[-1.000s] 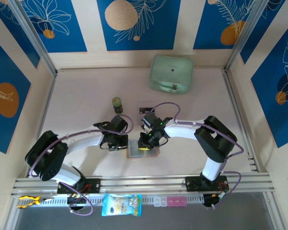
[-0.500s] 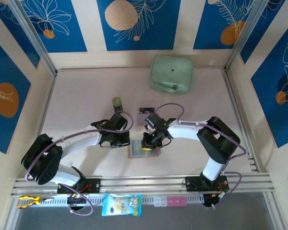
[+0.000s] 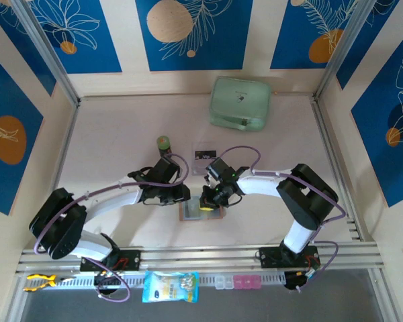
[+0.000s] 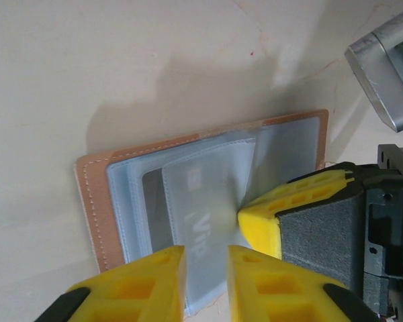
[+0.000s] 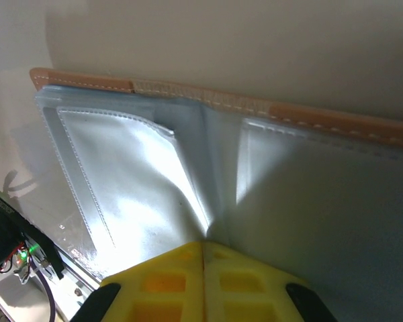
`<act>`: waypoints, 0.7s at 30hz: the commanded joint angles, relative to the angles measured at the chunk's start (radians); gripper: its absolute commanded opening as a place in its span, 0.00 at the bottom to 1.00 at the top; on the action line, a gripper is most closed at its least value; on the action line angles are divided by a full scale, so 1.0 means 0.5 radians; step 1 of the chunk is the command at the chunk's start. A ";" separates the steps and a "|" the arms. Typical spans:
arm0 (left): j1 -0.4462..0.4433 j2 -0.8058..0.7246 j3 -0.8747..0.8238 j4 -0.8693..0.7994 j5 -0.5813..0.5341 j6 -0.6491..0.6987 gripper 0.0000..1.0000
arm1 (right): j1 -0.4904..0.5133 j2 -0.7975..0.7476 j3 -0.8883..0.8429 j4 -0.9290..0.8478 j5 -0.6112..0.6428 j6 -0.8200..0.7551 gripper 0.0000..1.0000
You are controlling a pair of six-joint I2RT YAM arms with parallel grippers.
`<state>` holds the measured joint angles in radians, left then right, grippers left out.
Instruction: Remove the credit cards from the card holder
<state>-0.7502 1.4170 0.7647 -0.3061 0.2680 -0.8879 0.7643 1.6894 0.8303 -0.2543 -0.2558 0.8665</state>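
Tan at its stitched rim and lined with frosted grey-clear sleeves, the card holder (image 4: 94,208) lies opened flat on the worktop (image 3: 107,147), near the front edge between the two arms. At least one of the credit cards (image 4: 200,213) sits inside a sleeve, with pale lettering showing through the plastic.

The step in hand looks like working a sleeve open to reach a card; no card is drawn out of this holder yet. The right claw (image 5: 203,247) is fully closed, its yellow tips flush together with nothing seen between them. Its point rests at the fold where the sleeves meet, seemingly pinning the holder down. The left claw (image 4: 206,255) is narrowly parted and raised above the holder. Pale plastic shows in the gap, but it lies below the pads.

The next move probably calls for the left claw to catch the card's own edge, not just the slick sleeve. It would then pull along the pocket's mouth while the right one holds the holder in place.

The worktop is a pale, matte pinkish cream. Well beyond the holder lie a small dark rectangle (image 3: 204,154), possibly a card but too small to be sure, a green can (image 3: 163,143) and a mint-green case (image 3: 240,102). Blue wall panels (image 3: 188,33) printed with white leaves and orange discs enclose the space, and a snack packet (image 3: 170,286) lies by the front rail.
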 commanded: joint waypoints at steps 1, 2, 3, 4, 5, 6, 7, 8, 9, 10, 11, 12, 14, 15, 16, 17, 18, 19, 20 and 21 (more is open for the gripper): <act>-0.037 0.055 -0.020 0.052 0.057 -0.033 0.25 | -0.022 -0.044 -0.065 0.004 -0.037 0.029 0.06; -0.042 0.063 -0.023 0.059 0.058 -0.037 0.25 | -0.028 -0.042 -0.073 0.016 -0.046 0.035 0.06; -0.043 0.073 -0.023 0.062 0.059 -0.041 0.25 | -0.028 -0.044 -0.080 0.026 -0.053 0.039 0.05; -0.046 0.082 -0.028 0.066 0.059 -0.046 0.26 | -0.031 -0.046 -0.085 0.034 -0.059 0.043 0.05; -0.049 0.087 -0.032 0.073 0.062 -0.052 0.26 | -0.034 -0.047 -0.090 0.040 -0.062 0.046 0.05; -0.055 0.092 -0.038 0.088 0.063 -0.058 0.26 | -0.037 -0.050 -0.097 0.047 -0.065 0.049 0.05; -0.056 0.100 -0.045 0.101 0.068 -0.061 0.26 | -0.040 -0.052 -0.104 0.058 -0.074 0.051 0.05; -0.060 0.107 -0.050 0.109 0.067 -0.069 0.26 | -0.043 -0.053 -0.111 0.070 -0.083 0.058 0.04; -0.063 0.118 -0.051 0.109 0.068 -0.070 0.26 | -0.049 -0.054 -0.122 0.083 -0.093 0.064 0.04; -0.063 0.133 -0.053 0.098 0.062 -0.074 0.26 | -0.053 -0.053 -0.128 0.091 -0.109 0.070 0.04; -0.064 0.142 -0.053 0.094 0.057 -0.077 0.26 | -0.058 -0.053 -0.133 0.103 -0.122 0.071 0.04; -0.064 0.156 -0.054 0.094 0.061 -0.078 0.26 | -0.061 -0.056 -0.136 0.106 -0.132 0.074 0.04; -0.067 0.169 -0.062 0.109 0.068 -0.083 0.26 | -0.063 -0.056 -0.142 0.115 -0.143 0.080 0.04; -0.068 0.171 -0.066 0.112 0.067 -0.087 0.26 | -0.068 -0.059 -0.144 0.119 -0.148 0.083 0.04; -0.070 0.176 -0.066 0.112 0.065 -0.087 0.26 | -0.071 -0.060 -0.145 0.128 -0.156 0.086 0.04; -0.068 0.176 -0.066 0.112 0.063 -0.088 0.26 | -0.071 -0.061 -0.151 0.135 -0.165 0.090 0.04; -0.069 0.179 -0.064 0.112 0.065 -0.088 0.26 | -0.074 -0.065 -0.157 0.144 -0.172 0.095 0.04; -0.072 0.182 -0.064 0.114 0.063 -0.091 0.26 | -0.077 -0.065 -0.162 0.152 -0.181 0.096 0.04; -0.073 0.184 -0.063 0.115 0.065 -0.092 0.26 | -0.081 -0.066 -0.165 0.158 -0.187 0.100 0.04; -0.074 0.190 -0.064 0.119 0.064 -0.094 0.26 | -0.083 -0.065 -0.168 0.163 -0.194 0.103 0.04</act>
<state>-0.7750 1.4963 0.7441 -0.2630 0.2878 -0.9199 0.7296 1.6760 0.7696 -0.1699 -0.3248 0.9005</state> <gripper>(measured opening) 0.256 0.050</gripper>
